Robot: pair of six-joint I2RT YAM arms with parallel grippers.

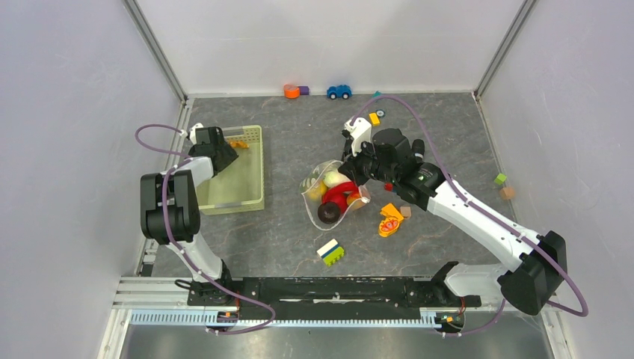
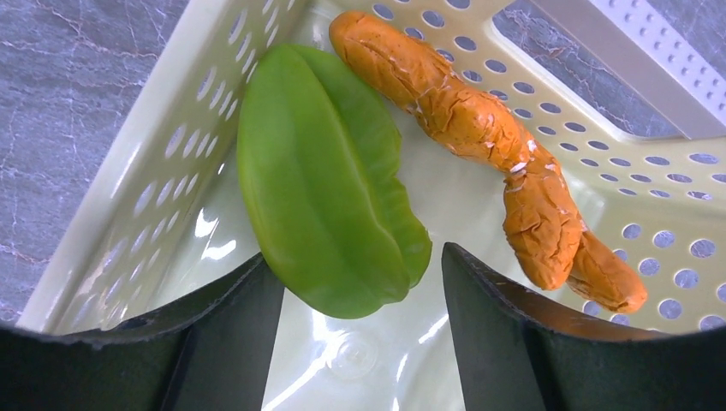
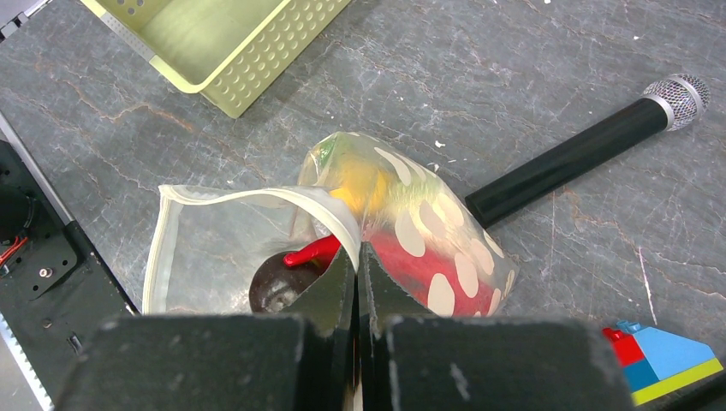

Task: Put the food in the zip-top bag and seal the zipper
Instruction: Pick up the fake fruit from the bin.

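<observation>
1. Clear plastic printed with pale dots, the zip-top bag (image 1: 310, 196) lies on the grey table (image 1: 299, 247) about mid-scene. It is to the right of the pale green basket (image 1: 261, 172) and apart from it.
2. Its mouth stands open, and the zipper (image 3: 257, 195), a whitish strip, curves round the rim unsealed.
3. The right tool (image 3: 356, 253) is clenched, its fingers (image 3: 325, 291) pressed together on the bag's rim where the zipper strip reaches them. That edge is held up off the table.
4. Food already sits inside the bag. A red chili (image 3: 312, 253) and a dark purple piece (image 3: 276, 287) are near the mouth, and a yellow piece (image 3: 360, 184) is deeper in behind the dotted wall. The top view also shows a white piece (image 1: 330, 178).
5. The left tool (image 2: 353, 261) is down inside the far end of the basket, released, with its jaws apart and nothing gripped.
6. The near tip of a green piece (image 2: 330, 184) lies flat on the basket floor between its fingers (image 2: 231, 334). Whether either finger touches it cannot be told.
7. An orange toy sausage (image 2: 496, 145), bent in the middle, lies just beside the green piece, along the basket's perforated wall.
8. An orange-and-red lumpy toy (image 1: 390, 219) rests right of the bag, and a building block (image 1: 330, 252) lies nearer.
9. A black microphone (image 3: 591, 145) lies beside the bag, and a blue toy car (image 1: 339, 91) sits at the far wall.
</observation>
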